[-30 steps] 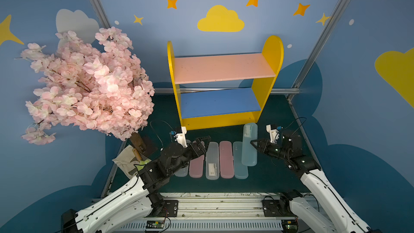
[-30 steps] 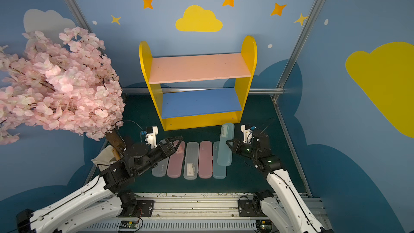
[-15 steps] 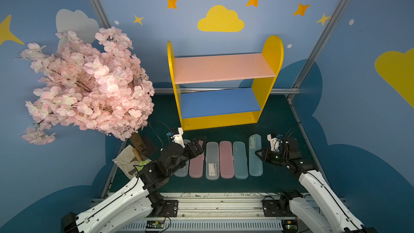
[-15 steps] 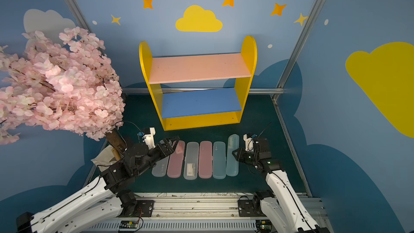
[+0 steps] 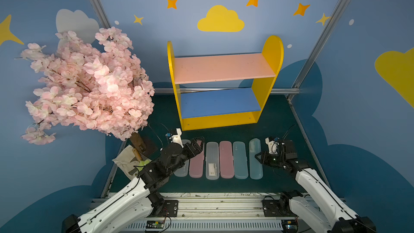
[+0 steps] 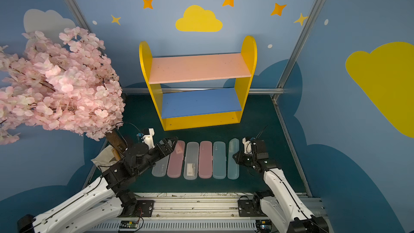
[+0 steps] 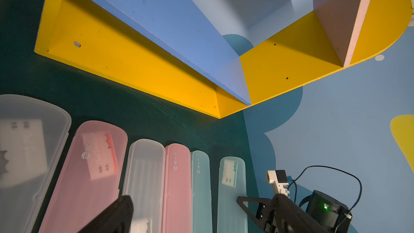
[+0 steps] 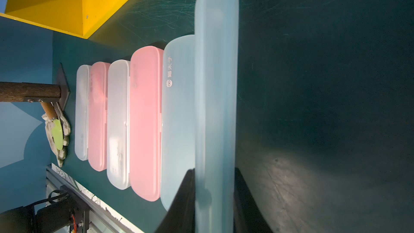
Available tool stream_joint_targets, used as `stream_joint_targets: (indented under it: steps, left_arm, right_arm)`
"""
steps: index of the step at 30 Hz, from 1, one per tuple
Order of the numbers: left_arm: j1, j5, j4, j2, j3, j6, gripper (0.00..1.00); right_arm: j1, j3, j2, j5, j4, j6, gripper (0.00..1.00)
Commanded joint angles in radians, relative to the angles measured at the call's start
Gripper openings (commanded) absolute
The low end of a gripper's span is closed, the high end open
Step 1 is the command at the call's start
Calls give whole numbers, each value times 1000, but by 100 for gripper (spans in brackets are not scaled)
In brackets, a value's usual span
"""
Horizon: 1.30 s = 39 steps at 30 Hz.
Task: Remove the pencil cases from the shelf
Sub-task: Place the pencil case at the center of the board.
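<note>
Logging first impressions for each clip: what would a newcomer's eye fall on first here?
The pink artificial blossom tree at the robot's left, then the bare yellow two-tier shelf with pink and blue boards at the back. Before it runs a row of six translucent plastic pencil cases; the right gripper is shut on the pale teal end case.

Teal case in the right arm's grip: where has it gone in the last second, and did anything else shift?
The right pincer, shut on the teal case throughout, drew it back from the shelf toward the robot's base, level with the other five cases. Nothing was released. Those cases, the shelf and the open left pincer above the row's left end hardly moved.
</note>
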Motion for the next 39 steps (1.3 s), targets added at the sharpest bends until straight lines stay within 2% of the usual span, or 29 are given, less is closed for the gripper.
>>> stream_joint_targets:
  steps: [1,12,20,26,33,39]
  left_arm:
    - [10,18,17,-12,-14,-1,100]
    - [25,25,17,-11,-22,-11,100]
    - [31,22,13,-16,-25,-14,100]
    - [33,25,13,-13,-26,-18,100]
    - [36,24,14,-11,-25,-20,100]
    - [40,25,17,-5,-25,-19,100]
  right_arm:
    - [-4,9,28,-12,50,-23,15]
    - [-26,26,144,-65,101,-31,16]
    - [-52,68,232,-115,72,-61,18]
    - [-72,118,304,-154,12,-131,29]
    - [-82,131,330,-149,-11,-127,36]
    - [-86,149,338,-90,-58,-107,55]
